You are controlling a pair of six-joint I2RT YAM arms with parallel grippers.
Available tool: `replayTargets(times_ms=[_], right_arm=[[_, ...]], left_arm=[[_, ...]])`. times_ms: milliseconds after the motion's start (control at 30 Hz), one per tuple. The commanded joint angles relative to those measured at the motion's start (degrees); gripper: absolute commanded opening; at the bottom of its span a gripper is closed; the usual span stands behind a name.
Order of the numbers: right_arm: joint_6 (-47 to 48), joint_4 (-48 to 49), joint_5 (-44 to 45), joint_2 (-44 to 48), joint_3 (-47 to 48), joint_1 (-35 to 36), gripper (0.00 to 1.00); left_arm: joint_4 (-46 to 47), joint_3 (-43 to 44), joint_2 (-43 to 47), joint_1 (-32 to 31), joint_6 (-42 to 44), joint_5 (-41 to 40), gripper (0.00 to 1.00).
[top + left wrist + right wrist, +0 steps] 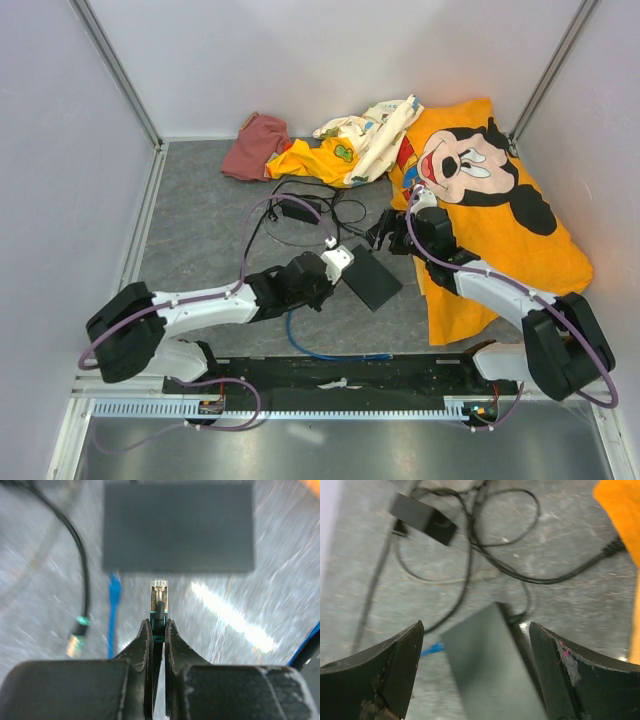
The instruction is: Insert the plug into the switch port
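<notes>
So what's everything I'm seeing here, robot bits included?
switch: one, black, mid-table on the grey mat.
plugs: two, clear tips, teal boots, one in the left gripper, short of the switch, one loose on the mat.
blue cable: one, bright blue, near the arm bases; loose blue end beside the switch.
black cables: tangle, count unclear, behind the switch.
power adapter: one, black, among those cables.
Mickey Mouse cloth: one, orange, back right.
patterned cloths: seemingly two, cream and yellow, back centre.
maroon cloth: one, back left.
left gripper: one, black, shut on one plug.
right gripper: one, black, open over the switch.
</notes>
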State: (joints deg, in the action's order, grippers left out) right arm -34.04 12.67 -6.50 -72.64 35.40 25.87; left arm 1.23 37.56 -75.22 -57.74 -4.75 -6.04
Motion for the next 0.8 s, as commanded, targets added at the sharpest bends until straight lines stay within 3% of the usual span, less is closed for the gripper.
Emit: replayTargets(times_ms=[0, 433, 767], right_arm=[[9.51, -0.72, -0.96, -4.26, 2.48, -0.82, 0.93], [11.37, 9.39, -8.96, -13.75, 0.55, -0.82, 0.93], [11.46, 10.62, -10.2, -17.36, 0.9, -0.82, 0.93]], left_arm=[[-8.52, 5.41, -5.72, -0.1, -5.18, 1.65, 0.02], [-12.39, 12.62, -18.02, 2.27, -9.04, 1.03, 0.02], [-12.66, 14.65, -20.93, 5.26, -10.98, 0.6, 0.02]])
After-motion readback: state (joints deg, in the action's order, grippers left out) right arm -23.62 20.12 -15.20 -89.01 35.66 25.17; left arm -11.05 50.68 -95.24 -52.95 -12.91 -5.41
